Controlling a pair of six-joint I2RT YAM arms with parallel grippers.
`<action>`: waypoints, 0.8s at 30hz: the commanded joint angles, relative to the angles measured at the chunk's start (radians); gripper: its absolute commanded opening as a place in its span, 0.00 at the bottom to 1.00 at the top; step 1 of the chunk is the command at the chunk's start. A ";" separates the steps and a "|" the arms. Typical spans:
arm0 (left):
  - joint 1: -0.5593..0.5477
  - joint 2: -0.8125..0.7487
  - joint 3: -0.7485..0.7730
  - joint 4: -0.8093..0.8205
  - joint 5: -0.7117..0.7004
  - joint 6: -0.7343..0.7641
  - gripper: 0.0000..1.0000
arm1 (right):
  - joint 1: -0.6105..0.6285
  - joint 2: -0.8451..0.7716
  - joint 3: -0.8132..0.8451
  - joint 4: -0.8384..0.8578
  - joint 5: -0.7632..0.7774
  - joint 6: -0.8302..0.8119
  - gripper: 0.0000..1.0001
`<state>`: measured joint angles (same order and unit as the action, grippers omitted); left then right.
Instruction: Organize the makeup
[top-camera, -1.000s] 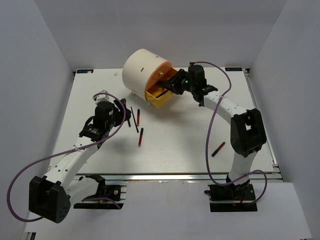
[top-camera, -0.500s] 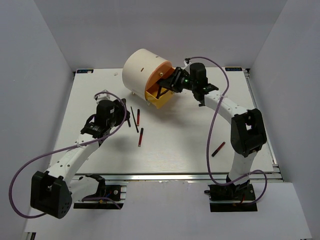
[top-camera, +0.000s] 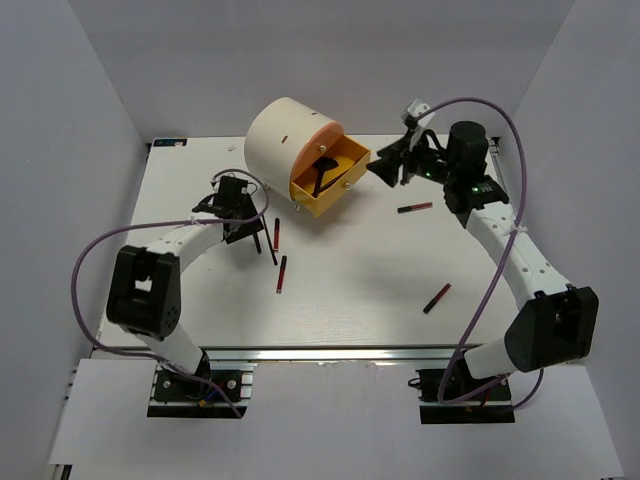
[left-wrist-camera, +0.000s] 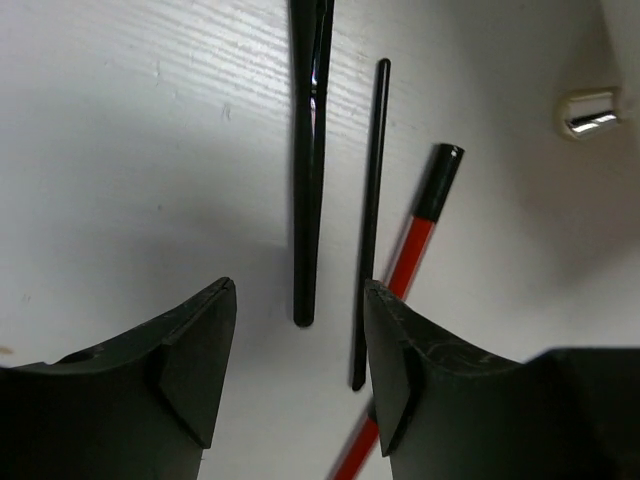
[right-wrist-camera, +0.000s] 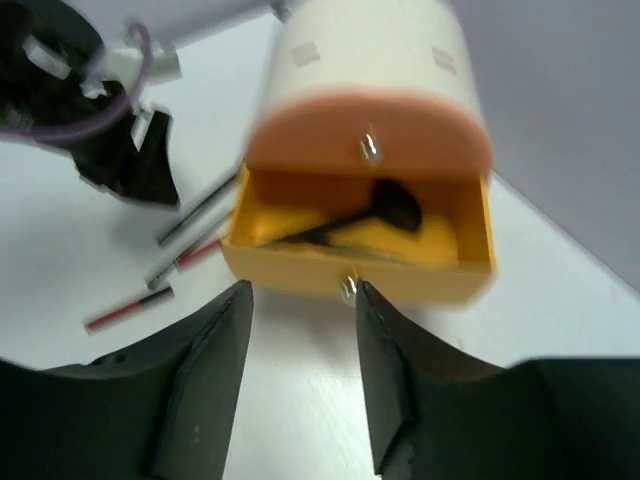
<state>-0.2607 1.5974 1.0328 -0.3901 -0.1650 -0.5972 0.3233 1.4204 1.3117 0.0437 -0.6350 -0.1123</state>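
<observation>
Straddling one black brush (left-wrist-camera: 305, 170) — left hand (left-wrist-camera: 298, 295), fingers (left-wrist-camera: 195, 360) apart, empty.

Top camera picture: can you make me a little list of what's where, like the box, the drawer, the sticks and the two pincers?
cream round box: at the back of the table
yellow drawer: pulled out, with a black brush inside
red-and-black sticks: four, loose on the table
left pincer: open, low over a thick black brush, with a thin black brush beside it
right pincer: open, empty, facing the drawer
</observation>
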 joint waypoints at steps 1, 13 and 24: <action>0.003 0.099 0.096 -0.033 -0.036 0.079 0.64 | -0.081 0.019 -0.095 -0.116 -0.114 -0.092 0.49; 0.009 0.358 0.322 -0.112 -0.122 0.160 0.54 | -0.127 -0.153 -0.342 -0.001 -0.060 -0.093 0.09; 0.032 0.388 0.268 -0.087 -0.074 0.152 0.23 | -0.150 -0.143 -0.333 0.008 -0.055 -0.067 0.10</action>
<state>-0.2459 1.9862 1.3338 -0.4667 -0.2527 -0.4511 0.1795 1.2835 0.9653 0.0097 -0.6838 -0.1864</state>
